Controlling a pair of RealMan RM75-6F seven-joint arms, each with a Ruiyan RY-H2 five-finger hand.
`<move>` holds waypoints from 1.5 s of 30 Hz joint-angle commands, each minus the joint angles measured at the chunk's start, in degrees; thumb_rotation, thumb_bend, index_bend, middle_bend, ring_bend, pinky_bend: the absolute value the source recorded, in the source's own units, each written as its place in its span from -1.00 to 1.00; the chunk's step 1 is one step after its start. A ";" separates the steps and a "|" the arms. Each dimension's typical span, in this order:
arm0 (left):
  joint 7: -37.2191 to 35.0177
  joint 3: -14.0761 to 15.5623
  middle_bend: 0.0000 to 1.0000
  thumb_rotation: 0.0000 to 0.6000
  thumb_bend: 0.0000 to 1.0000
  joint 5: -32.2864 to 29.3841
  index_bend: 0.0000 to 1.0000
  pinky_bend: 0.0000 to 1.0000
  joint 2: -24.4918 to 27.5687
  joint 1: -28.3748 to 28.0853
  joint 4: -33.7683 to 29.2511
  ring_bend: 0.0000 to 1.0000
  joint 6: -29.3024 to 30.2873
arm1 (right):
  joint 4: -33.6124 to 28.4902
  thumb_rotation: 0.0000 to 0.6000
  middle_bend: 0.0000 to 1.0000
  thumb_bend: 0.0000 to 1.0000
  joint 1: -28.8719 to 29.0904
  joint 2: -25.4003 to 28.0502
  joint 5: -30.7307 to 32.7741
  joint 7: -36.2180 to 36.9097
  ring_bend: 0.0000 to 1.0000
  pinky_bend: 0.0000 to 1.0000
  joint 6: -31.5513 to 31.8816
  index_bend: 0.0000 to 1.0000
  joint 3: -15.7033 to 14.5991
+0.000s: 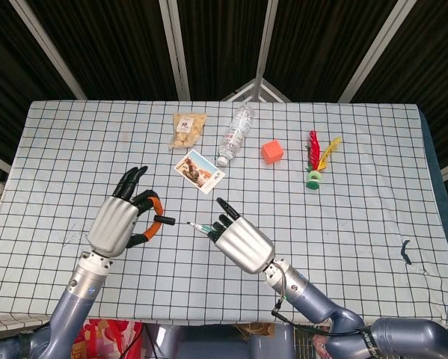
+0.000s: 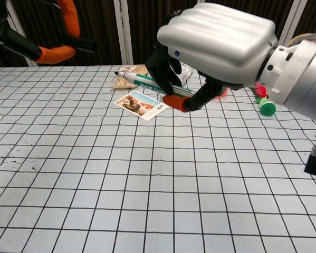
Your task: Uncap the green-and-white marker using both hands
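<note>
The green-and-white marker (image 1: 200,226) is in two pieces, held above the table. My right hand (image 1: 242,243) grips its body (image 2: 143,80), and the bare tip points left toward my other hand. My left hand (image 1: 119,219) pinches the black cap (image 1: 164,220) between orange-padded fingers. In the chest view the left hand (image 2: 39,34) shows at the upper left edge with the cap (image 2: 84,46), and a clear gap lies between cap and tip. My right hand (image 2: 221,52) fills the upper middle there.
On the checked tablecloth lie a photo card (image 1: 199,171), a snack bag (image 1: 188,129), a plastic bottle (image 1: 237,133), an orange cube (image 1: 272,152) and a feathered shuttlecock (image 1: 315,161). The card (image 2: 142,104) lies just below the marker body.
</note>
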 commanded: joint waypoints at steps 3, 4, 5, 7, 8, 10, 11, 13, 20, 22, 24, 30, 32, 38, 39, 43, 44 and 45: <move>-4.87 -0.09 -0.13 1.00 0.19 2.14 0.26 -1.00 4.62 3.14 -0.42 -0.97 3.66 | 4.43 1.00 0.39 0.32 -1.36 -1.58 -2.83 3.79 0.02 -0.62 2.08 0.21 -2.38; -5.53 0.38 -0.13 1.00 0.19 2.17 0.26 -1.00 5.42 3.69 0.07 -0.97 3.76 | 5.44 1.00 0.39 0.32 -1.66 -1.96 -3.25 4.61 0.02 -0.62 2.55 0.21 -2.74; -6.11 0.93 -0.13 1.00 0.19 2.18 0.26 -1.00 6.05 4.23 0.74 -0.97 3.81 | 6.45 1.00 0.39 0.32 -1.93 -2.33 -3.52 5.34 0.02 -0.62 2.89 0.21 -3.07; -7.26 1.87 -0.13 1.00 0.19 2.34 0.25 -1.00 6.46 4.97 2.00 -0.97 3.89 | 7.71 1.00 0.39 0.32 -2.22 -2.78 -3.83 6.22 0.02 -0.62 3.21 0.21 -3.44; -8.47 2.57 -0.13 1.00 0.19 2.75 0.25 -1.00 6.47 5.41 3.18 -0.97 3.95 | 8.79 1.00 0.39 0.32 -2.38 -3.09 -4.08 6.69 0.02 -0.62 3.34 0.21 -3.73; -10.93 4.04 -0.14 1.00 0.18 3.03 0.24 -1.00 5.87 6.16 5.87 -0.97 3.67 | 10.41 1.00 0.39 0.32 -2.65 -3.53 -4.27 7.44 0.02 -0.63 3.47 0.21 -4.11; -12.69 4.97 -0.14 1.00 0.18 3.50 0.23 -1.00 5.27 6.50 7.79 -0.97 3.43 | 11.30 1.00 0.39 0.32 -2.83 -3.81 -4.30 8.07 0.02 -0.63 3.59 0.21 -4.27; -15.06 6.24 -0.15 1.00 0.18 3.81 0.20 -1.00 4.09 6.92 10.98 -0.97 2.88 | 12.58 1.00 0.39 0.32 -3.09 -4.14 -4.25 9.00 0.02 -0.63 3.66 0.21 -4.53; -26.14 9.34 -0.21 1.00 0.16 3.30 0.06 -1.00 -3.78 7.12 25.80 -0.97 -1.25 | 16.97 1.00 0.39 0.32 -3.90 -5.56 -3.82 11.42 0.02 -0.62 3.03 0.21 -5.66; -28.95 9.41 -0.25 1.00 0.16 3.12 0.03 -1.00 -5.98 6.88 29.37 -0.97 -2.18 | 17.70 1.00 0.39 0.32 -4.02 -5.90 -3.94 11.85 0.02 -0.62 3.07 0.21 -5.76; -31.28 9.43 -0.30 1.00 0.16 2.83 -0.02 -1.00 -8.01 6.38 32.48 -0.97 -3.60 | 18.15 1.00 0.39 0.32 -4.14 -6.20 -4.06 12.25 0.02 -0.62 3.41 0.21 -5.60; -35.81 8.40 -0.37 1.00 0.16 2.21 -0.09 -1.00 -13.32 4.48 39.92 -0.99 -6.72 | 19.13 1.00 0.39 0.32 -4.19 -6.62 -3.97 13.05 0.02 -0.62 3.14 0.21 -5.36; -36.07 8.24 -0.38 1.00 0.16 2.23 -0.11 -1.00 -14.80 3.97 42.06 -0.99 -7.38 | 19.60 1.00 0.39 0.32 -4.23 -6.89 -3.89 13.31 0.02 -0.62 2.90 0.21 -5.45; -36.24 8.39 -0.68 1.00 0.13 3.08 -0.48 -1.00 -17.09 3.45 45.76 -1.00 -7.39 | 20.89 1.00 0.39 0.32 -4.32 -7.82 -3.84 14.17 0.02 -0.62 2.27 0.21 -5.75; -36.28 8.54 -0.73 1.00 0.13 3.40 -0.56 -1.00 -16.86 3.43 45.68 -1.00 -7.23 | 21.02 1.00 0.39 0.32 -4.41 -8.02 -3.64 14.62 0.02 -0.62 2.17 0.21 -5.78; -36.29 8.16 -0.83 1.00 0.13 4.09 -0.66 -1.00 -15.03 3.90 43.68 -1.00 -5.21 | 22.28 1.00 0.39 0.32 -4.50 -8.87 -3.46 15.44 0.02 -0.62 1.64 0.21 -6.09; -36.42 8.05 -0.85 1.00 0.13 4.39 -0.67 -1.00 -14.40 4.16 42.83 -1.00 -4.31 | 22.74 1.00 0.39 0.32 -4.53 -9.26 -3.32 15.80 0.02 -0.62 1.37 0.21 -6.21; -36.54 7.85 -0.86 1.00 0.13 4.61 -0.69 -1.00 -13.65 4.43 41.97 -1.00 -3.40 | 23.29 1.00 0.39 0.32 -4.54 -9.68 -3.26 16.05 0.02 -0.62 1.16 0.21 -6.33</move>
